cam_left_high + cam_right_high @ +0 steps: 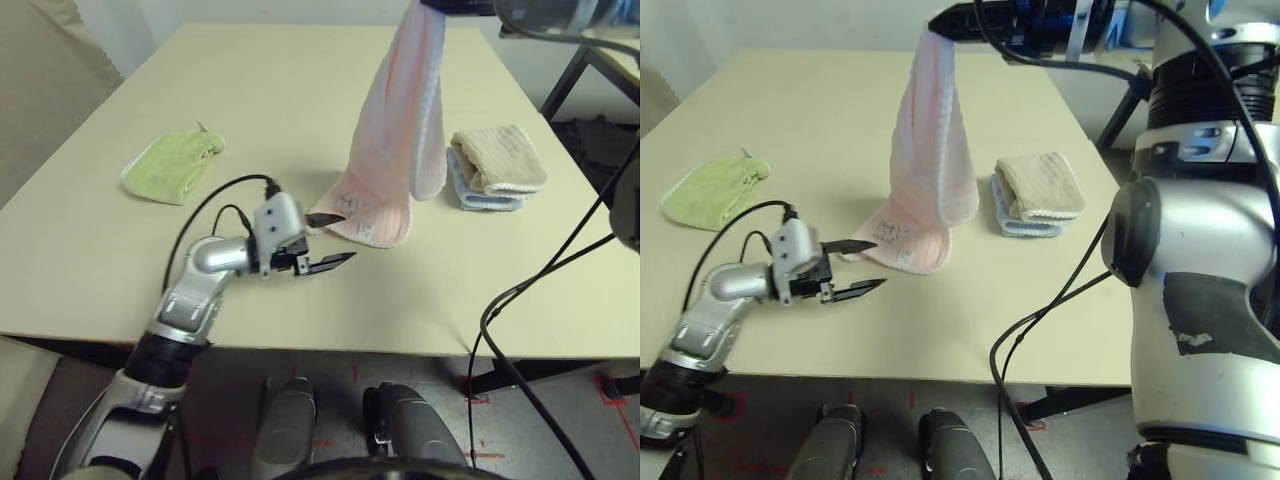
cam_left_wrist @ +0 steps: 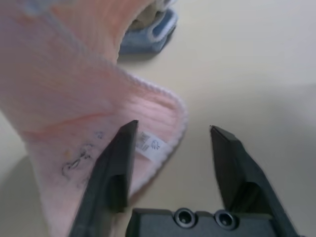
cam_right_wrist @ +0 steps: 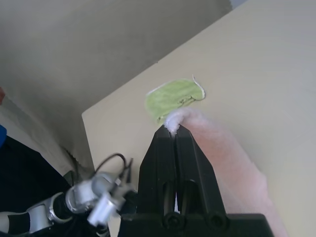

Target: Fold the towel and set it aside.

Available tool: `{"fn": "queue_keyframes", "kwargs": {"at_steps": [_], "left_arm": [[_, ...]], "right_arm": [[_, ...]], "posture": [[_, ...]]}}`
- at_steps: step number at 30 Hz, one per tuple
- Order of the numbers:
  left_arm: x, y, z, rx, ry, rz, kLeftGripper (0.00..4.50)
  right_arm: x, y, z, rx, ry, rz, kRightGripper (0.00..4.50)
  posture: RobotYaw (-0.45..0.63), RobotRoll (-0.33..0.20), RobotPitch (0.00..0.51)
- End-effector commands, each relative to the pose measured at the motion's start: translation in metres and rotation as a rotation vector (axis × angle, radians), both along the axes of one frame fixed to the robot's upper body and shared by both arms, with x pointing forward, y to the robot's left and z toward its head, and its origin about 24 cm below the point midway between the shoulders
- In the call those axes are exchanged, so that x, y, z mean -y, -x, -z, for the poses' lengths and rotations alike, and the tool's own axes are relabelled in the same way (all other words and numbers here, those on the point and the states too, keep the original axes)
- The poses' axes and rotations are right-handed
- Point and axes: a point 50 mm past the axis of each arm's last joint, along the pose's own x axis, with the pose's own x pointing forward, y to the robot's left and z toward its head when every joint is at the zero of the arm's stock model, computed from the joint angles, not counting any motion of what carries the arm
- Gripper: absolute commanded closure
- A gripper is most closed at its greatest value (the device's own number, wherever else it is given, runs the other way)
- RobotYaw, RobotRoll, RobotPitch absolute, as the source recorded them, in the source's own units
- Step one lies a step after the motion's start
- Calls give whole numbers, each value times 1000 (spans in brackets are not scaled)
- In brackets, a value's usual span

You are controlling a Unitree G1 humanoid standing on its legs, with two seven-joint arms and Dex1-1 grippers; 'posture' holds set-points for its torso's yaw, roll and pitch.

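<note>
Right gripper [image 1: 936, 27]: clamped on pink towel [image 1: 930, 170] | left gripper [image 1: 880, 268]: fingers apart | bare table [image 1: 990, 320] toward near edge

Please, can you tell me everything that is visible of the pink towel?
The pink towel is pale terry-like cloth with white scalloped edging, dark embroidery and a white label near its lower end. It is unfolded and hangs in loose folds from the right gripper, shut on its upper end. The lower end lies on the table, close to the open left gripper.
</note>
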Motion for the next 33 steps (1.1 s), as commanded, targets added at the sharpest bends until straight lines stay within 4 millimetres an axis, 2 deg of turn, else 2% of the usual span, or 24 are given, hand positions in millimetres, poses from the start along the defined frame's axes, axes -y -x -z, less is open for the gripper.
{"fn": "queue_keyframes", "kwargs": {"at_steps": [1, 2, 9, 15, 20, 23, 33], "left_arm": [[9, -6, 14, 7, -58, -21, 144], [12, -7, 15, 12, -64, -24, 26], [31, -21, 19, 28, -84, -30, 26], [49, -24, 27, 15, -128, 11, 26], [52, -23, 40, 17, -245, 37, 26], [50, -24, 45, 18, -277, 30, 712], [46, -25, 49, 2, -284, 10, 4075]], "right_arm": [[0, 2, -2, 23, -8, 0, 4500], [0, 2, -1, 23, -9, 2, 4500], [3, 1, 0, 29, -6, 15, 4500], [4, 1, 1, 33, -4, 24, 4500], [3, 3, -1, 36, -4, 15, 4500], [4, 3, -2, 39, -2, 14, 4500], [4, 6, -2, 37, 6, 8, 4500]], "posture": [[101, 0, 145], [101, 0, 145], [89, 0, 143], [81, 0, 143], [74, 0, 141], [68, 0, 140], [67, 0, 137]]}}
